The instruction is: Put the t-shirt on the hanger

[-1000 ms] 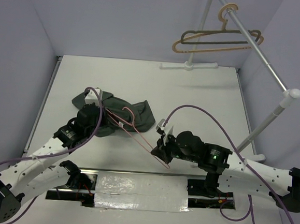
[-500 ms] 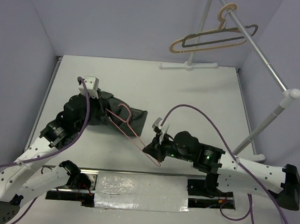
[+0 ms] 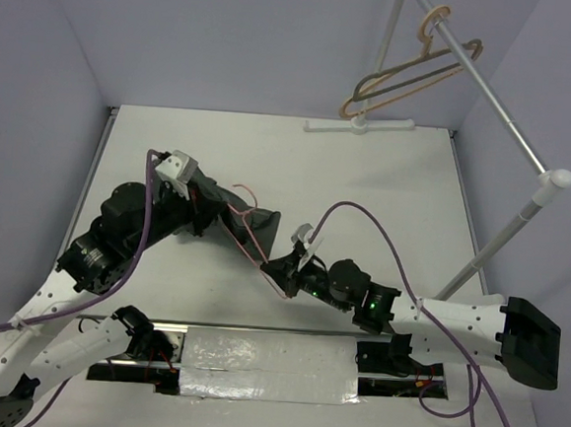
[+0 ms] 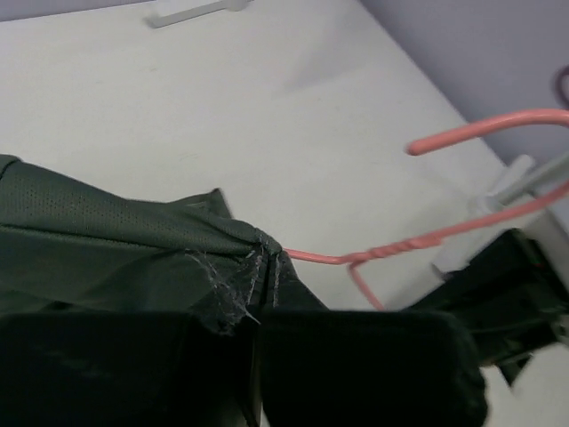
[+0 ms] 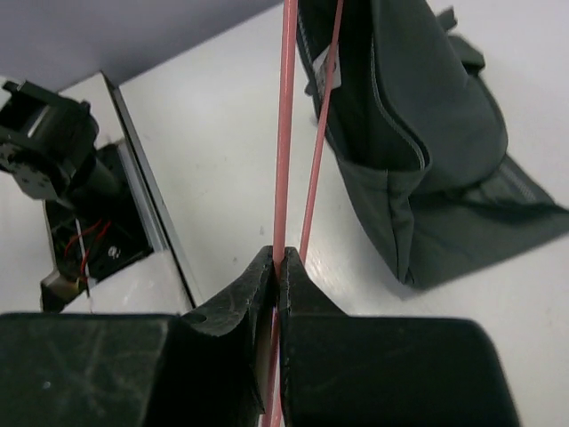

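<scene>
The dark grey t-shirt (image 3: pixel 256 227) is bunched and lifted off the table. My left gripper (image 3: pixel 211 202) is shut on its fabric; in the left wrist view the pinched fold (image 4: pixel 253 267) sits right at the fingertips. The thin pink hanger (image 3: pixel 250 195) runs from inside the shirt down to my right gripper (image 3: pixel 279 271). In the right wrist view that gripper (image 5: pixel 278 263) is shut on one pink wire (image 5: pixel 287 133), with the second wire just beside it. Both wires go up into the shirt's opening (image 5: pixel 418 133). The hook and twisted neck (image 4: pixel 404 247) show past the shirt in the left wrist view.
A clothes rack pole (image 3: pixel 492 101) crosses the upper right, with a tan hanger (image 3: pixel 399 89) and a dark grey hanger (image 3: pixel 416 64) on it. Its white base (image 3: pixel 360 126) lies at the table's far edge. A taped metal plate (image 3: pixel 264 355) lies between the arm bases.
My left gripper has raised the t-shirt and pulled it to the right. My right gripper has moved left and forward with the pink hanger. The hangers on the rack have swung.
</scene>
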